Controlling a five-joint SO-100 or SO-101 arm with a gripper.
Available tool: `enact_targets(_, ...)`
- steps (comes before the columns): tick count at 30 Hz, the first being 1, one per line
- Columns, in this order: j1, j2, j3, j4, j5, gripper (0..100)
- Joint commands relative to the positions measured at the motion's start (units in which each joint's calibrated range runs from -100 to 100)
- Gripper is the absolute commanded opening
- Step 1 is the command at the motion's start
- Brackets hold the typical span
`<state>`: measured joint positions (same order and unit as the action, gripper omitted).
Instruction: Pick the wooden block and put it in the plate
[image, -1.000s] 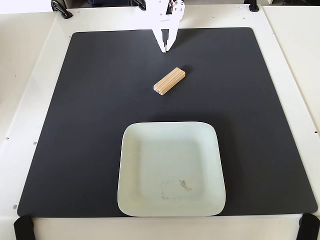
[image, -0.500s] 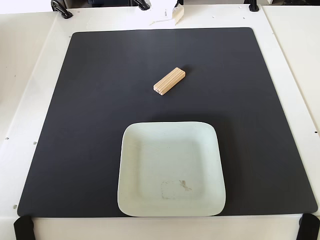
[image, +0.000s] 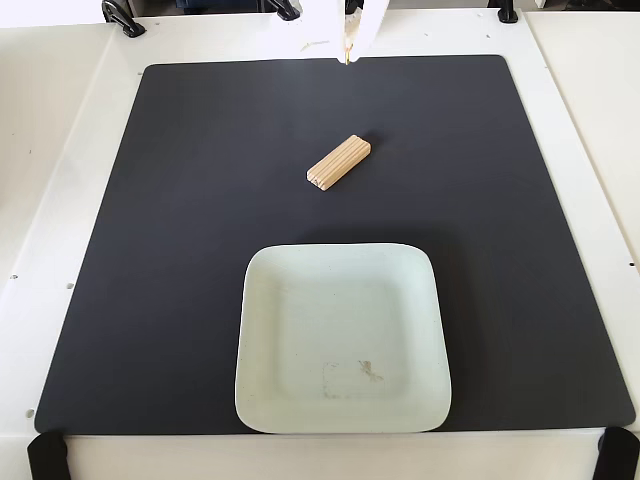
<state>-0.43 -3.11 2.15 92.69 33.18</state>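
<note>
Looking down from the fixed view, we see the wooden block (image: 338, 162) lying flat on the black mat (image: 180, 220), tilted so its long axis runs from about 8 o'clock to 2 o'clock, apart from the plate (image: 262, 330) that sits toward 6 o'clock of it. At 12 o'clock, the white gripper (image: 347, 58) pokes in at the mat's top edge, well apart from the block, and we cannot tell whether its fingers are spread or pressed together.

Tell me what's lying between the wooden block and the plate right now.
Nothing. In the fixed view, only bare black mat shows between the wooden block and the plate; they sit apart, the block nearer the top.
</note>
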Motion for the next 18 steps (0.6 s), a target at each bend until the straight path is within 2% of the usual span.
enact_targets(1, 2.6, 4.5, -3.2, -5.2, -4.7, 1)
enact_targets(4, 4.6, 5.6, -0.6, -11.4, -5.8, 1)
enact_targets(9, 8.9, 3.8, 8.6, -16.5, -3.0, 2)
enact_targets(18, 12.5, -2.6, 21.7, -18.4, 1.6, 30)
